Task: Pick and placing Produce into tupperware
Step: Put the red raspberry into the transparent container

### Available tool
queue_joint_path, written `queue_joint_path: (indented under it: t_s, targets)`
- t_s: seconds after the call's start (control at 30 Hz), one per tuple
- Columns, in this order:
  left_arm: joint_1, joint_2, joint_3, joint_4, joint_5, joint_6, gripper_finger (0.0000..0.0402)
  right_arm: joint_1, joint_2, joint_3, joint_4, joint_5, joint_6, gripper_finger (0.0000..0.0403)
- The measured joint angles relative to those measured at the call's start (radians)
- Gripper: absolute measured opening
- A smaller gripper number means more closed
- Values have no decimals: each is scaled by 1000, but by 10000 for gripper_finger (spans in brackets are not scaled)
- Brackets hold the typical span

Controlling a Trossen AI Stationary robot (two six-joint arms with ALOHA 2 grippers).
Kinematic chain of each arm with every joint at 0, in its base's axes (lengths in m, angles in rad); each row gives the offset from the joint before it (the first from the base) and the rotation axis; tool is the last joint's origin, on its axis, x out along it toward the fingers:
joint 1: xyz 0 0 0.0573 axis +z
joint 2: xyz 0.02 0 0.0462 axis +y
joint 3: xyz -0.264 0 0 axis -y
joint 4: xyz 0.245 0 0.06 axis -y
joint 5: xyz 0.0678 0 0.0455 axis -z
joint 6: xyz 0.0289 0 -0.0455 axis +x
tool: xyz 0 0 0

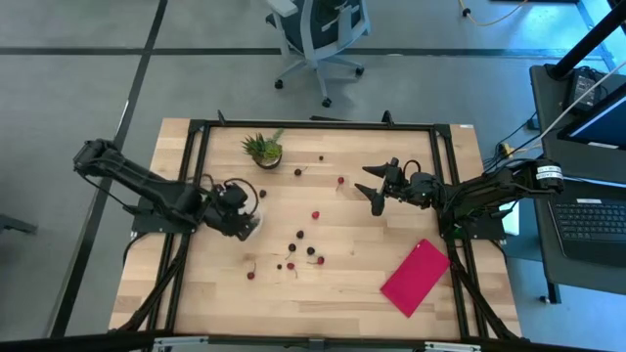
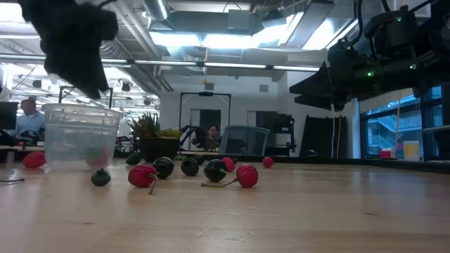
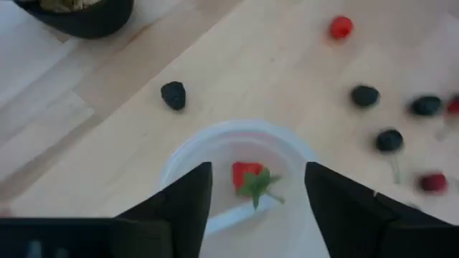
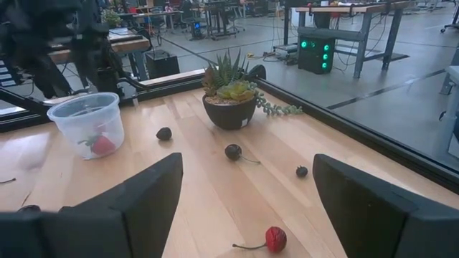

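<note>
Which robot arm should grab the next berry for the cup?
Probably the left. Its open gripper hovers over the cup, which already holds one red piece.

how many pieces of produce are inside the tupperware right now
1: a red strawberry-like piece with green leaves lies on the bottom of the tupperware, below the left gripper. Nothing else shows inside.

One berry point(image 3: 249, 177) lies in the tupperware point(image 3: 188, 147); others point(image 1: 299, 245) scatter right of it.
</note>
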Motion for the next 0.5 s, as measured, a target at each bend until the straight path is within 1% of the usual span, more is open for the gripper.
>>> queue_joint_path:
  t_s: [0.1,0.2,0.27,0.43,0.5]
  targets:
    - [3,-38,45,-35,105,23,230,0,0,0,0,0,0,314]
    - [0,-66,54,-62,218,58,231,0,0,0,0,0,0,314]
    - [-2,-67,54,-114,262,74,231,0,0,0,0,0,-1,314]
    - [-14,-52,53,-308,276,30,231,0,0,0,0,0,-2,314]
    - [-19,-49,51,-341,266,22,231,0,0,0,0,0,-2,314]
